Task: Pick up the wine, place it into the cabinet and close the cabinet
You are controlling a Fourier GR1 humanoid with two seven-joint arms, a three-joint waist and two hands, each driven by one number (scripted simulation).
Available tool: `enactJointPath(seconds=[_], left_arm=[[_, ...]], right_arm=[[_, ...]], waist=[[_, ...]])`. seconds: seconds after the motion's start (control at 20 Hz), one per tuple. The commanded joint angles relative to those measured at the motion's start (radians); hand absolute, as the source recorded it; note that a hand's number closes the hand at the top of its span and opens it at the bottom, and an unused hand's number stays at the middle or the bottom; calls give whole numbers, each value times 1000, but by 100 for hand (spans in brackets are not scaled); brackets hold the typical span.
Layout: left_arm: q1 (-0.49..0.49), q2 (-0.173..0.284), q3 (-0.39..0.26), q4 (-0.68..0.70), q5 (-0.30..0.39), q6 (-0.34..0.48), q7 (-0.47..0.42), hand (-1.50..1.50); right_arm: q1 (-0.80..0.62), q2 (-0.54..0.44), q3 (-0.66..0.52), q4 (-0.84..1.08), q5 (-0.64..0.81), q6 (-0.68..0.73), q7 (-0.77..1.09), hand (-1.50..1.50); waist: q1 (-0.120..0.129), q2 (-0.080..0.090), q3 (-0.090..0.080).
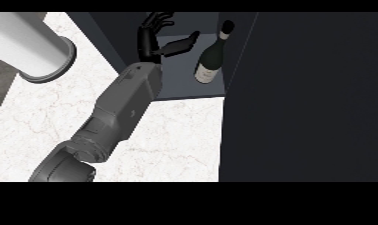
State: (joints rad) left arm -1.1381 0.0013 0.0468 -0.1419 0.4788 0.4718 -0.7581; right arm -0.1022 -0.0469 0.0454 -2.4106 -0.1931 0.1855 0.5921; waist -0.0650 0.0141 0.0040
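A dark wine bottle [211, 58] with a pale label leans to the right inside the open cabinet [176, 86], toward its right side on the grey floor. My left hand [156, 39] is inside the cabinet just left of the bottle. Its fingers are spread and point to the back, and its thumb reaches toward the bottle's shoulder without touching it. The hand holds nothing. The grey forearm [129, 99] runs from the lower left across the counter into the cabinet opening. My right hand does not show.
The cabinet's dark door [310, 94] stands open and fills the right side of the view. A large white cylinder [33, 46] stands at the left on the white marble counter [177, 139].
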Motion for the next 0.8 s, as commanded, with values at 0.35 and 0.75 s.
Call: enactJointPath(seconds=[0.35,0.75], left_arm=[[40,-1,-6,59,-37,68,-36,-150],[58,30,24,42,-27,23,-67,-150]], right_arm=[[52,-15,-28,-59,-69,22,2,-150],[11,-4,-29,-15,-57,18,-33,-150]], waist=[[-7,9,-4],[-5,14,-5]])
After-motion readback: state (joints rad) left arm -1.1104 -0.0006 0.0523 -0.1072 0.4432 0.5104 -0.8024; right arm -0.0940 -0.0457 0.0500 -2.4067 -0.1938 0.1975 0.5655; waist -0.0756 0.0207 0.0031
